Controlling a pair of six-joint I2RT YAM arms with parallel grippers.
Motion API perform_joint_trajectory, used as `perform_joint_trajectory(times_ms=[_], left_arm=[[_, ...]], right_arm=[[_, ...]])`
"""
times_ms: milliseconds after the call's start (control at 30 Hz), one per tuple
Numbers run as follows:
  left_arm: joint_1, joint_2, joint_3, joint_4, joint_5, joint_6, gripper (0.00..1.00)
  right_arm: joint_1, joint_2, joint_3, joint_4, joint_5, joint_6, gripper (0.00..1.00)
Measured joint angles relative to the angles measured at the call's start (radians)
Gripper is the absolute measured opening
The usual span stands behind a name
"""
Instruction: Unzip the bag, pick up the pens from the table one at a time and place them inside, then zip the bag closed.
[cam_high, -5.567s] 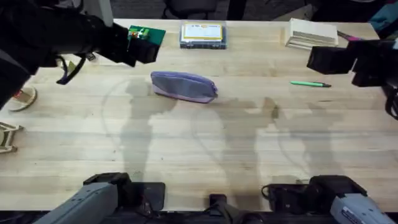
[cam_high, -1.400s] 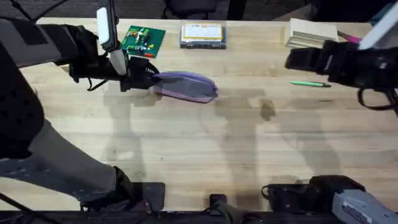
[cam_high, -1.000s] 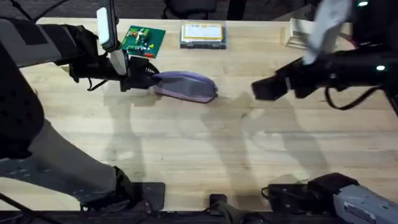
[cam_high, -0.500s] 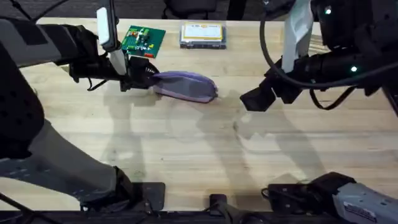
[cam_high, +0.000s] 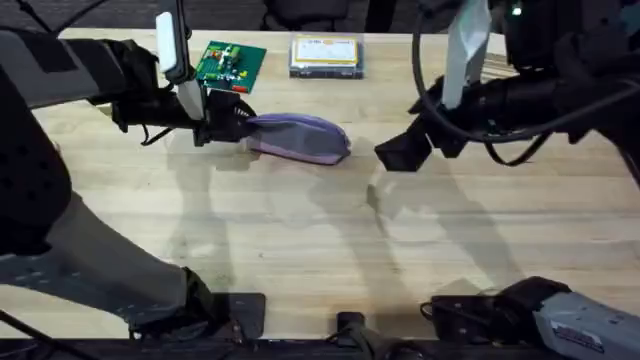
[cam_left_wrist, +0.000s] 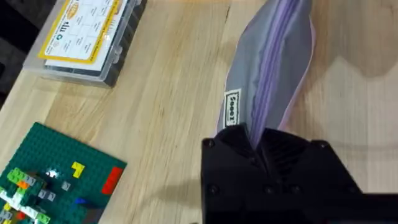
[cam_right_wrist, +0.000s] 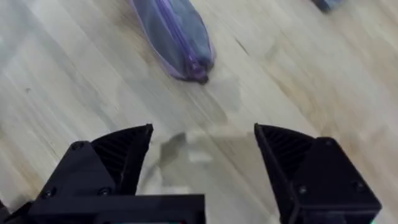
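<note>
Left gripper (cam_left_wrist: 258, 146) pinches the bag's (cam_high: 298, 137) end; right gripper (cam_high: 395, 157) just beside.

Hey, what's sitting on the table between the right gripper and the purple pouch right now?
Nothing: bare table separates the open right gripper from the bag in the right wrist view.
</note>
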Motion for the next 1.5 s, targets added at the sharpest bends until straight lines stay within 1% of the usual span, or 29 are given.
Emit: perform_joint_trajectory(times_ms=[100, 267, 500, 867, 1133, 1367, 1433, 1500], left_arm=[[0.000, 0.000, 0.000, 0.000, 0.000, 0.000, 0.042], [0.000, 0.000, 0.000, 0.000, 0.000, 0.000, 0.042], [0.000, 0.000, 0.000, 0.002, 0.000, 0.000, 0.042], [-0.001, 0.000, 0.000, 0.004, 0.000, 0.000, 0.042], [-0.001, 0.000, 0.000, 0.004, 0.000, 0.000, 0.042], [-0.001, 0.000, 0.000, 0.004, 0.000, 0.000, 0.042], [-0.001, 0.000, 0.000, 0.004, 0.000, 0.000, 0.042], [-0.001, 0.000, 0.000, 0.004, 0.000, 0.000, 0.042]], right_arm=[[0.000, 0.023, 0.000, 0.036, -0.043, -0.034, 0.997], [0.000, 0.077, 0.001, 0.063, -0.077, -0.062, 0.997], [0.000, 0.179, 0.001, 0.142, -0.091, -0.077, 0.997], [0.005, 0.329, 0.001, 0.223, -0.135, -0.091, 0.997], [0.046, 0.415, 0.002, 0.273, -0.142, -0.092, 0.997], [0.065, 0.472, 0.002, 0.322, -0.142, -0.092, 0.996], [0.066, 0.477, 0.002, 0.326, -0.142, -0.092, 0.953], [0.067, 0.479, 0.002, 0.329, -0.143, -0.092, 0.868]])
